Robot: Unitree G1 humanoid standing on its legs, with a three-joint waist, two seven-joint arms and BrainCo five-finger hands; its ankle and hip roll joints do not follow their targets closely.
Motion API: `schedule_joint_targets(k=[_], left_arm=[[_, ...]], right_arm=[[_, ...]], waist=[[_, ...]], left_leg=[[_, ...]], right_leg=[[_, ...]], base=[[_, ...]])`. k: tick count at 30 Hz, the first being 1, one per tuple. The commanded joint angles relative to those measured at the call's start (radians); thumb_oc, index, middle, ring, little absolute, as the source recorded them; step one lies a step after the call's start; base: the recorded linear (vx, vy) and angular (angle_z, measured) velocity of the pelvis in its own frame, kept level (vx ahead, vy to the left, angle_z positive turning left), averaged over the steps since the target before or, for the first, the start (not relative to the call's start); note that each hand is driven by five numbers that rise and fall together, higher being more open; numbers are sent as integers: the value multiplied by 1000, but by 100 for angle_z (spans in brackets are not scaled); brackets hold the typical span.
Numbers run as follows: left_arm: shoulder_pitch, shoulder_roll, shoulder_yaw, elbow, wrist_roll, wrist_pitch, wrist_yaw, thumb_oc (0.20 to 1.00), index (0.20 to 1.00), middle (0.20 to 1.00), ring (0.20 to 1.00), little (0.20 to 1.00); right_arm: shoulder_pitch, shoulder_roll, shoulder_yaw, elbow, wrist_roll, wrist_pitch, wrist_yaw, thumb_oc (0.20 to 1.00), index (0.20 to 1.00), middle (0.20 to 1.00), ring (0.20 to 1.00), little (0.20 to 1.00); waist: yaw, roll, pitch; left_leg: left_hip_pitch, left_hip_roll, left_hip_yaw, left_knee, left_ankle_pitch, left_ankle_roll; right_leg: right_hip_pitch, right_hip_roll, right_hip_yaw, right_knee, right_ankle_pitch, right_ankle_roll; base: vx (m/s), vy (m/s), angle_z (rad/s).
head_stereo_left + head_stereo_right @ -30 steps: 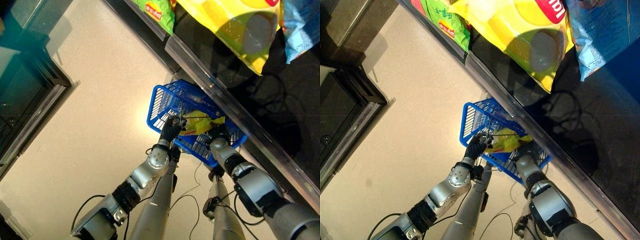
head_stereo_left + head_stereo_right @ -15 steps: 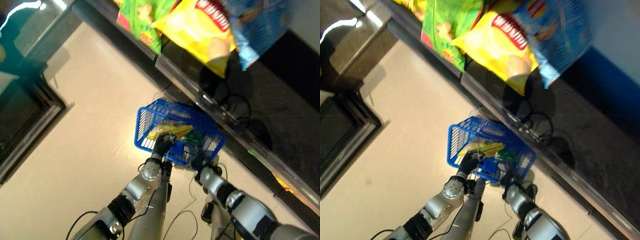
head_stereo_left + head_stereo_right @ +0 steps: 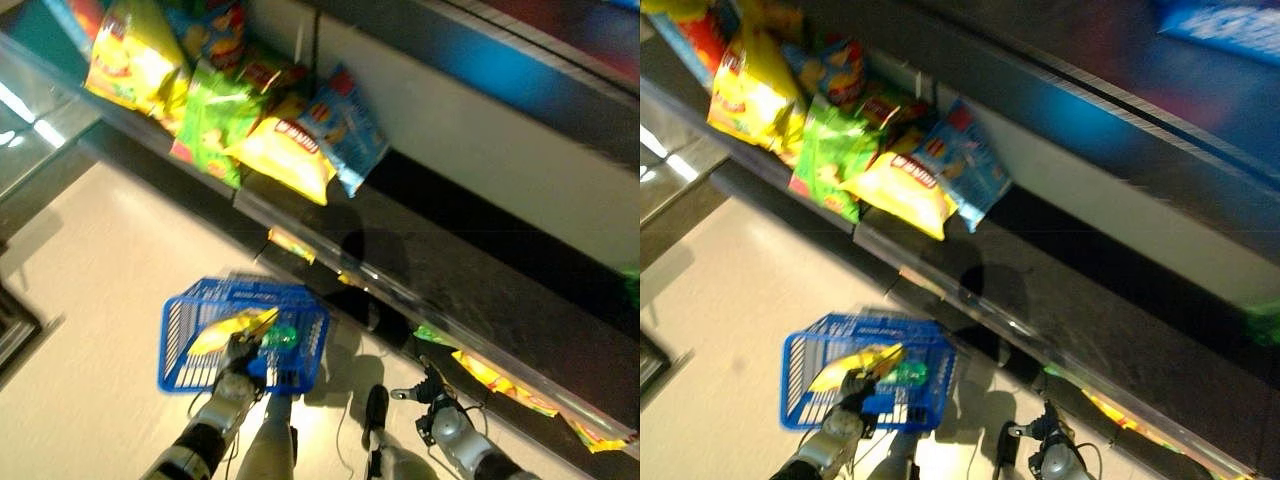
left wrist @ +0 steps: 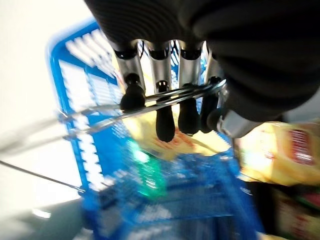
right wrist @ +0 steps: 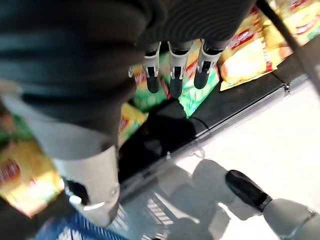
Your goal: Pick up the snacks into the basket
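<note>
While my left hand (image 4: pixel 170 107) had its fingers curled round the wire handle (image 4: pixel 150 97) of the blue basket (image 3: pixel 190 345), I was carrying it low in front of me, with a yellow snack bag (image 3: pixel 232 328) and something green already lying inside. So I figured I was between picks, and the next move called for reaching to the shelf (image 3: pixel 300 215), where more snack bags (image 3: pixel 285 160) sat in a row, well apart from the basket. My right hand (image 5: pixel 172 72) hung low beside the shelf, fingers relaxed and fairly straight, holding nothing. That arm wouldn't have needed to lift at all to get at a bag.
</note>
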Motion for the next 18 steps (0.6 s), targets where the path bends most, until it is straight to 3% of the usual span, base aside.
schedule_joint_targets(k=[1, 4, 6, 10, 18], left_arm=[[44, -36, -42, 21, 115, 10, -26, 200, 200, 200, 200, 200], [124, -59, -21, 62, 152, -3, -64, 200, 200, 200, 200, 200], [142, -66, -29, 78, 169, -5, -88, 200, 200, 200, 200, 200], [180, -87, 7, 124, 115, -17, -162, 200, 200, 200, 200, 200], [188, -100, -10, 149, 132, -9, -205, 200, 200, 200, 200, 200]], right_arm=[[49, -51, -32, 42, 15, -4, 13, 1000, 1000, 1000, 1000, 1000], [88, -28, -113, 209, 28, 16, 21, 1000, 1000, 1000, 1000, 1000], [94, -23, -137, 271, 35, 26, 28, 1000, 1000, 1000, 1000, 1000], [126, -15, -204, 440, 41, 75, 72, 1000, 1000, 1000, 1000, 1000], [125, 2, -185, 453, 24, 88, 97, 1000, 1000, 1000, 1000, 1000]], waist=[[-5, 36, -108], [-15, 52, -191], [-17, 57, -211], [-24, 70, -300], [-29, 73, -385]], left_leg=[[23, -2, 43, 1, -105, -4], [64, 7, 50, 1, -120, -9], [75, 8, 53, 1, -126, -10], [115, 16, 51, 1, -144, -17], [145, 20, 50, 1, -157, -24]], right_leg=[[-122, -21, 27, 109, -6, 36], [-77, -16, 30, 91, -11, 37], [-65, -14, 33, 87, -13, 37], [-18, -6, 34, 74, -25, 34], [23, 0, 29, 68, -37, 29]], base=[[170, -31, -24], [156, -35, -8], [101, -2, -2], [112, -2, -5], [37, -4, -1]])
